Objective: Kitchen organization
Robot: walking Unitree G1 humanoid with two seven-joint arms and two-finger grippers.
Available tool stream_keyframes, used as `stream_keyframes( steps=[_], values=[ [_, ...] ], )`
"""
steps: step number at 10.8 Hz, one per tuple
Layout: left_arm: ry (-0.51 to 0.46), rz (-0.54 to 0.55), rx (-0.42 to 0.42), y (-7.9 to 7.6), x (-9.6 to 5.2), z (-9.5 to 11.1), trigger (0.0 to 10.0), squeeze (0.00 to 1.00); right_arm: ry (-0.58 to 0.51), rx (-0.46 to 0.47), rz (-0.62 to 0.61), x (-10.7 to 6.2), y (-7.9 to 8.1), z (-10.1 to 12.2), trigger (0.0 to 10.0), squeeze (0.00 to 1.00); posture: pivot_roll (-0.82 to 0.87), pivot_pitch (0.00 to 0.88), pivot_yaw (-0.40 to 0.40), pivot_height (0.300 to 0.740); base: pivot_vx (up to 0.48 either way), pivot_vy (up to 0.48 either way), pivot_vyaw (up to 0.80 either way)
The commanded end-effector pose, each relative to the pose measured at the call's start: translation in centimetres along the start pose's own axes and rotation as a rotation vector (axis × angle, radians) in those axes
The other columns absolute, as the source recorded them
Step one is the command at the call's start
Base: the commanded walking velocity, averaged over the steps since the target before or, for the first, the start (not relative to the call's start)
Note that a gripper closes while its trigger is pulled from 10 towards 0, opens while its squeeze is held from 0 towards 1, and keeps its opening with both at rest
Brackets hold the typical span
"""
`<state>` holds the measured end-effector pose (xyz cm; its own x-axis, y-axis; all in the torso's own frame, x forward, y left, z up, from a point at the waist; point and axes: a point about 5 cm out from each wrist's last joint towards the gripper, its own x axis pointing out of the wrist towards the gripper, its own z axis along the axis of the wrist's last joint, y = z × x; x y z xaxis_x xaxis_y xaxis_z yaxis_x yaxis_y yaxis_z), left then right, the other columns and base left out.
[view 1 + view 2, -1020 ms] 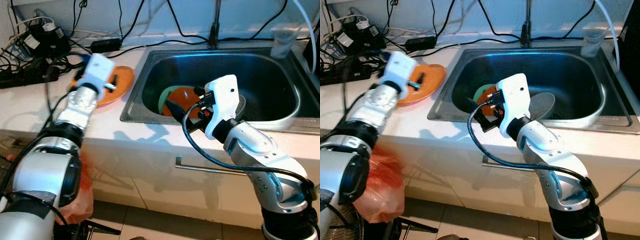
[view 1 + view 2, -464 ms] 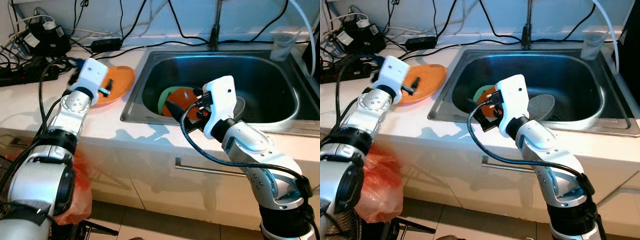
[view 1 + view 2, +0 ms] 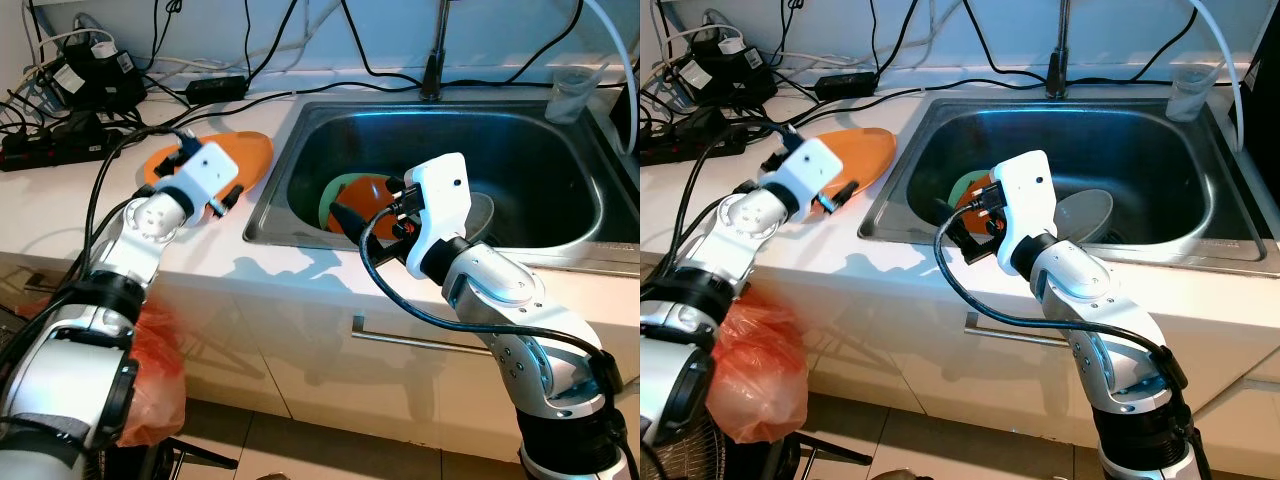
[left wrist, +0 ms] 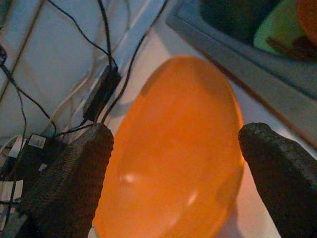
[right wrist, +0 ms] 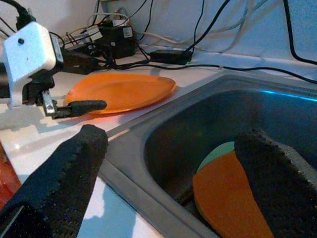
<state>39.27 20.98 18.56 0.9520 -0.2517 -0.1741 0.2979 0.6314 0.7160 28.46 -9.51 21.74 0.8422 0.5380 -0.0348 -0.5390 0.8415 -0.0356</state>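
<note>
You are hovering left gripper (image 4: 173,163), fingers wide, framing orange plate (image 4: 173,148) at counter's sink-side edge; right gripper (image 5: 173,173) spreading wide over sink (image 3: 560,150), lining up on 2 stacked plates (image 5: 233,193).

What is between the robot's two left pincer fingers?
The orange plate on the counter sits between the open left pincer's fingers, untouched, in the left wrist view.
</note>
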Motion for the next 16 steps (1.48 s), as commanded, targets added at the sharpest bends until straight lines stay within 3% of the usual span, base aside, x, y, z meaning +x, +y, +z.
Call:
stream_keyframes(
  steps=[1,8,12,16],
  values=[
    [0.007,-0.027,0.038,0.0,-0.3,-0.5,10.0,0.00,-0.016,-0.004,0.010,-0.1,0.2,0.2,10.0,0.00,-0.01,0.020,0.137,0.740,0.000,0.000,0.00],
    [0.065,-0.058,0.101,-0.9,-0.7,-2.1,10.0,0.00,-0.009,-0.003,0.017,-0.4,0.2,0.1,10.0,0.00,-0.02,0.032,0.126,0.740,0.000,0.000,0.00],
    [0.119,-0.058,0.196,-0.7,-0.5,-2.5,10.0,0.00,0.000,-0.001,0.013,-0.8,0.2,0.1,10.0,0.00,-0.03,0.051,0.117,0.740,0.000,0.000,0.00],
    [0.169,-0.065,0.261,-1.8,-0.5,-3.5,10.0,0.00,0.031,0.000,0.017,-1.9,0.3,-0.1,10.0,0.00,-0.07,0.092,0.089,0.740,0.000,0.000,0.00]
  ],
)
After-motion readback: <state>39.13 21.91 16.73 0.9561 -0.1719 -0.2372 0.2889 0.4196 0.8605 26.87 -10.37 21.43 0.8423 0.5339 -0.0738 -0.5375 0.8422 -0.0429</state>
